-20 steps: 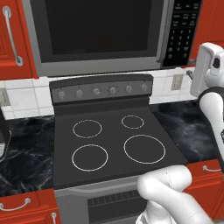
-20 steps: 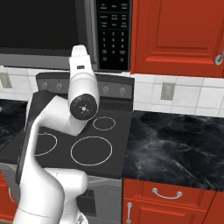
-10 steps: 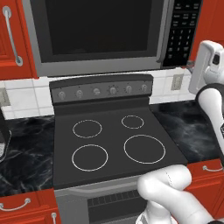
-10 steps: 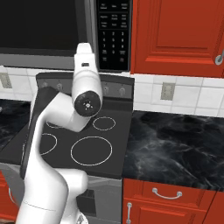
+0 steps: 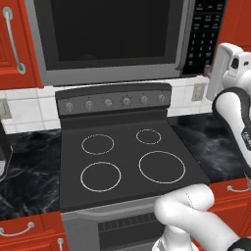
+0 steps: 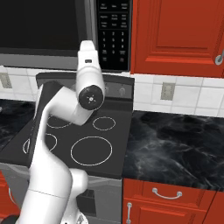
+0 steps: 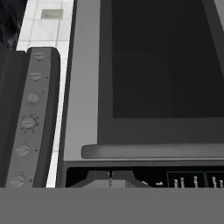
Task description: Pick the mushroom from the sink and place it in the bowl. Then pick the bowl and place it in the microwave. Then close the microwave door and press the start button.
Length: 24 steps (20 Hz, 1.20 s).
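The microwave (image 5: 112, 74) hangs above the stove with its door (image 5: 108, 34) closed flat against the grey frame. Nothing shows through the dark window. In the rolled hand view the door's bar handle (image 7: 153, 151) runs across, with the black keypad panel (image 7: 192, 179) just below it. My gripper (image 7: 109, 180) is raised close in front of the keypad (image 6: 113, 30), its two dark tips pressed together and holding nothing. My white hand (image 5: 223, 68) hovers beside the keypad (image 5: 203, 34). The mushroom, bowl and sink are out of view.
The black stovetop (image 5: 127, 162) with its knob panel (image 7: 28, 122) lies below my arm. Black marble counter (image 6: 175, 144) extends to the right. Red cabinets (image 6: 175, 35) flank the microwave, and an outlet (image 6: 166, 91) sits on the tiled wall.
My hand has risen a little and edged closer to the keypad panel. The microwave door stays closed.
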Tool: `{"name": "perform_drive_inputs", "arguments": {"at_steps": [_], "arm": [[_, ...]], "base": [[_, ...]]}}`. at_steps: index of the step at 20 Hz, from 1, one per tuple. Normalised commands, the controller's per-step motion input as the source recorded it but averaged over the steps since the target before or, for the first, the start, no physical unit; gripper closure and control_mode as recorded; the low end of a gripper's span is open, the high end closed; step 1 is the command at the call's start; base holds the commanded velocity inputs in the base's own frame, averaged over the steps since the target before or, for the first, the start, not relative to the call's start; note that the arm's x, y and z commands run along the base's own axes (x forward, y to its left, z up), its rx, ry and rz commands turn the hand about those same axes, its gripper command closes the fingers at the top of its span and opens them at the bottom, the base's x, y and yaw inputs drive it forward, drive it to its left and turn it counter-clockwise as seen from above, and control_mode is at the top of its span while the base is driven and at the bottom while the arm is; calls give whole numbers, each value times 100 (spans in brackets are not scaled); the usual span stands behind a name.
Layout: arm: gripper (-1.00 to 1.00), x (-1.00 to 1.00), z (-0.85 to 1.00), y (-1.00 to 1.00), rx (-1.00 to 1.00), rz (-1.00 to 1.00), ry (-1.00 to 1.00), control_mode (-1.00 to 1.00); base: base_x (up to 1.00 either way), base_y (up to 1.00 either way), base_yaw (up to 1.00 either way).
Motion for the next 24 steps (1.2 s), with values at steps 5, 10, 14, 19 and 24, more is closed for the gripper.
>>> {"name": "perform_drive_inputs", "arguments": {"at_steps": [5, 10, 14, 19, 24], "arm": [[100, 25, 0, 0, 1, 0, 0, -100], [100, 20, 0, 0, 0, 0, 0, -100], [100, 10, -3, -13, 2, 0, 0, -100], [100, 8, 0, -16, 3, 0, -1, -100], [100, 14, -4, -4, 1, 0, 0, -100]], "base": [[0, 0, 0], [0, 0, 0], [0, 0, 0], [0, 0, 0], [0, 0, 0]]}}
